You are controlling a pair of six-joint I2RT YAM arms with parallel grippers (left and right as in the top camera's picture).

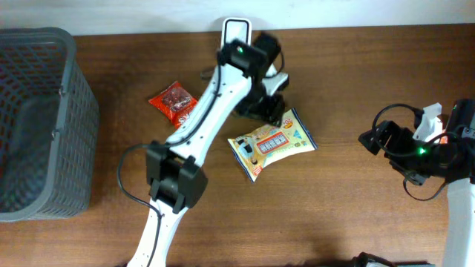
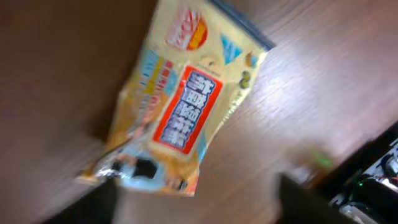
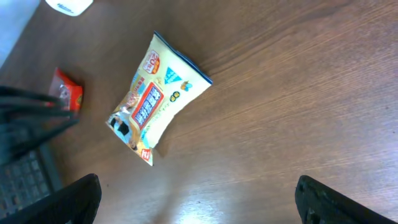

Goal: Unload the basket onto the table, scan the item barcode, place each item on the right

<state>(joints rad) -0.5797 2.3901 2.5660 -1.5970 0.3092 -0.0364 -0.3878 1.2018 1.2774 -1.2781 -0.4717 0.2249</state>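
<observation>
The left pincer (image 2: 199, 202) gaped wide and empty with the yellow snack packet (image 2: 180, 106) lying flat on the bench (image 2: 323, 81) just ahead of its tips, and it looked light, crinkly and slippery, so I'd pinch a sealed end, not the puffy middle.

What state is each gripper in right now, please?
Left gripper: open, holding nothing; the snack packet lies on the table by it.
Right gripper: open, holding nothing.

The wooden desk (image 1: 356, 89) carries a yellow snack bag (image 1: 272, 143) centrally, a red packet (image 1: 173, 102) left of it, a grey basket (image 1: 44, 126) leftmost.
</observation>
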